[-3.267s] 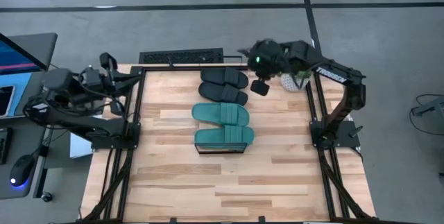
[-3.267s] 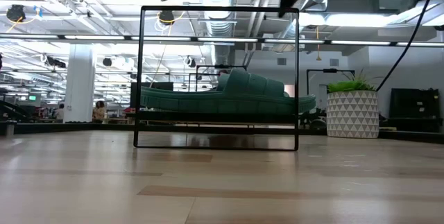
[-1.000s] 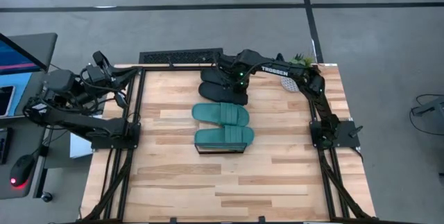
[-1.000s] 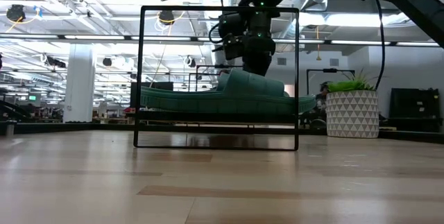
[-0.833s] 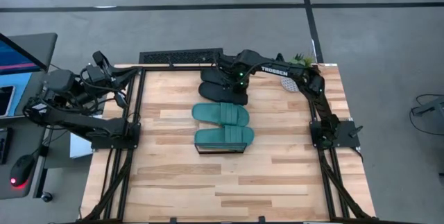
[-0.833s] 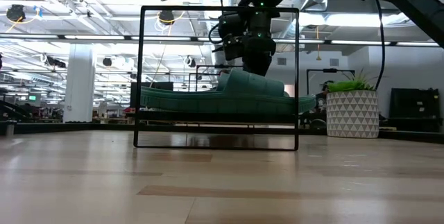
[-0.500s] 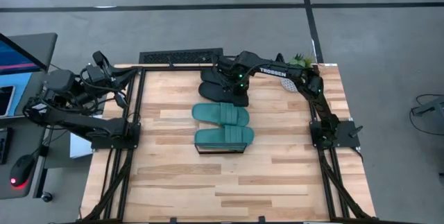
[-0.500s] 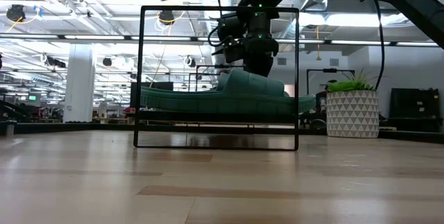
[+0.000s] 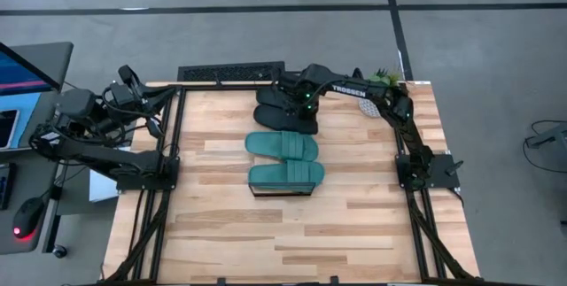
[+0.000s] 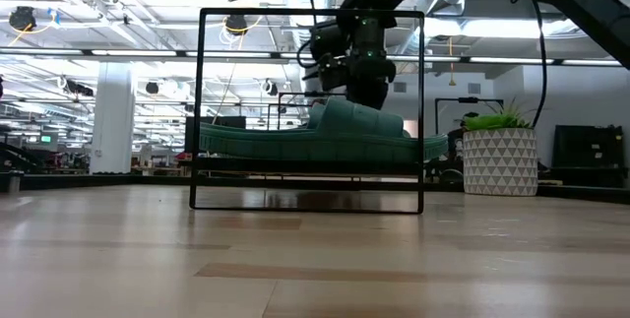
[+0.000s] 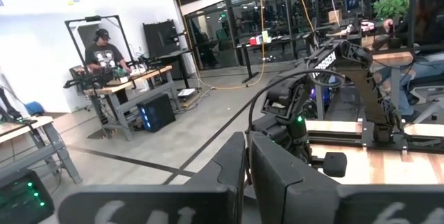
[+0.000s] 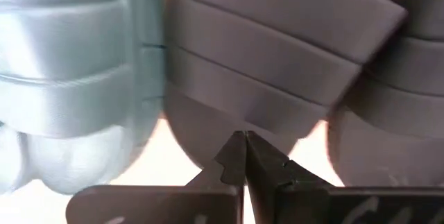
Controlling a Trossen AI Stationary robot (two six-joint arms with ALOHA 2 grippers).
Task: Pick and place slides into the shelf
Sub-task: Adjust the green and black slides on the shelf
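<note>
High view: right gripper [image 9: 299,107] at upper centre, over the two black slides [image 9: 285,109]; two teal slides [image 9: 283,158] at centre, the nearer one on the shelf [image 9: 283,189]; left gripper [image 9: 133,78] parked at upper left edge.
Low view: shelf frame [image 10: 311,109] at centre; teal slide [image 10: 315,143] on it; right arm's gripper behind, above the strap.
Left wrist view: fingers [image 11: 277,172] pressed together, empty.
Right wrist view: fingertips [image 12: 239,151] closed, nothing visibly between them, at a black slide's ribbed strap [image 12: 277,57].
Step, judged: reaching for a black slide; no grip evident.
Next move: likely opening the fingers around the strap, then closing.
</note>
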